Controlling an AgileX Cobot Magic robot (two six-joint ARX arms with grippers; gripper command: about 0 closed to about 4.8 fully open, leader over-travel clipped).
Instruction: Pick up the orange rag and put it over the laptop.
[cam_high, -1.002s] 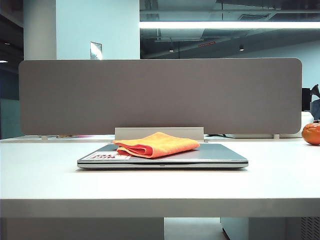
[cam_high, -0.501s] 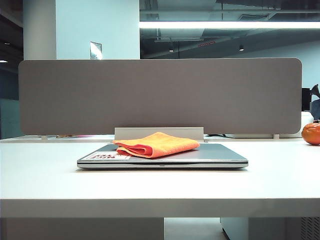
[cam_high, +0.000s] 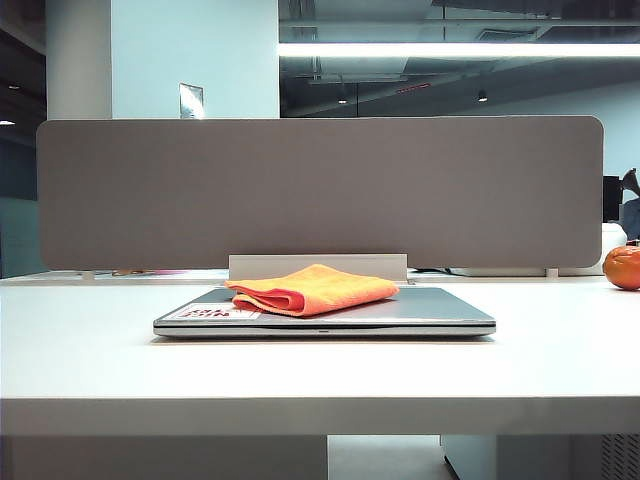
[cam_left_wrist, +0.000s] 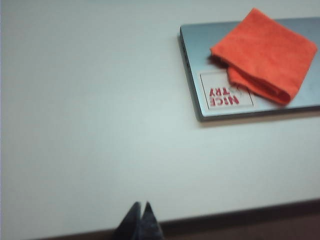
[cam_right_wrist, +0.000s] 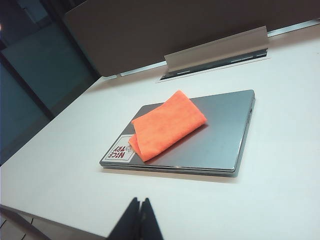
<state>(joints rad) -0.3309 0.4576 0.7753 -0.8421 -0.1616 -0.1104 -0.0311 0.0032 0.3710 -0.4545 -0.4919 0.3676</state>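
Note:
The folded orange rag (cam_high: 312, 287) lies on the lid of the closed silver-grey laptop (cam_high: 420, 310), toward its left half, beside the white sticker with red print (cam_high: 212, 313). The left wrist view shows the rag (cam_left_wrist: 262, 55) on the laptop (cam_left_wrist: 200, 45), far from my left gripper (cam_left_wrist: 141, 205), which is shut and empty over the table's near edge. In the right wrist view the rag (cam_right_wrist: 167, 124) rests on the laptop (cam_right_wrist: 220, 135); my right gripper (cam_right_wrist: 140, 201) is shut, empty, and well short of the laptop. Neither gripper appears in the exterior view.
A grey partition panel (cam_high: 320, 190) stands behind the laptop, with a white cable-tray flap (cam_high: 318, 266) at its foot. A glossy orange ball (cam_high: 623, 267) sits at the table's far right. The white table (cam_high: 320, 370) spreads around the laptop.
Nothing differs in the exterior view: the rag and laptop lie as before.

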